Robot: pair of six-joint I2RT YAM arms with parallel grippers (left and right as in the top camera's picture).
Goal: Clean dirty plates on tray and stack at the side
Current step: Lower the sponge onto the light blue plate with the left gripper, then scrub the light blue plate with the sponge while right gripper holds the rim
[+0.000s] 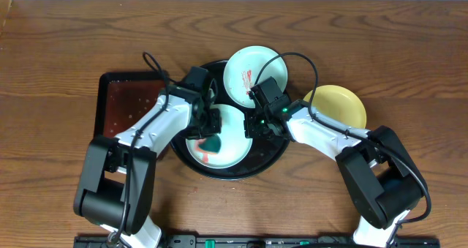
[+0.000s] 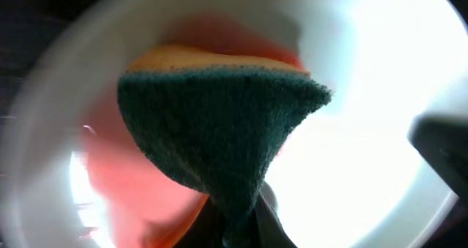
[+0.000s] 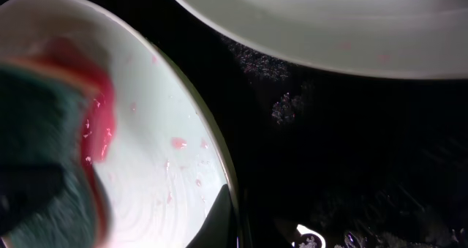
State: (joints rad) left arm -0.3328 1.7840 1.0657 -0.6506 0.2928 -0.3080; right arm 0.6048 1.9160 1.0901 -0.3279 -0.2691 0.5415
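The black round tray [image 1: 269,150] holds a mint-blue plate [image 1: 232,147] with red smears. My left gripper [image 1: 209,134] is shut on a green and orange sponge [image 1: 210,143] pressed on that plate; the left wrist view shows the sponge [image 2: 219,131] on the plate [image 2: 365,124] over a red smear. My right gripper [image 1: 253,124] is shut on that plate's right rim [image 3: 164,160], with one finger inside the rim [image 3: 235,222]. A second mint-blue plate [image 1: 254,74], smeared red, rests on the tray's far rim. The yellow plate [image 1: 338,106] lies on the table to the right.
A rectangular dark reddish tray [image 1: 126,105] lies left of the black tray, under my left arm. The wooden table [image 1: 58,43] extends around them. In the right wrist view the second plate [image 3: 329,21] hangs over the wet black tray floor [image 3: 351,145].
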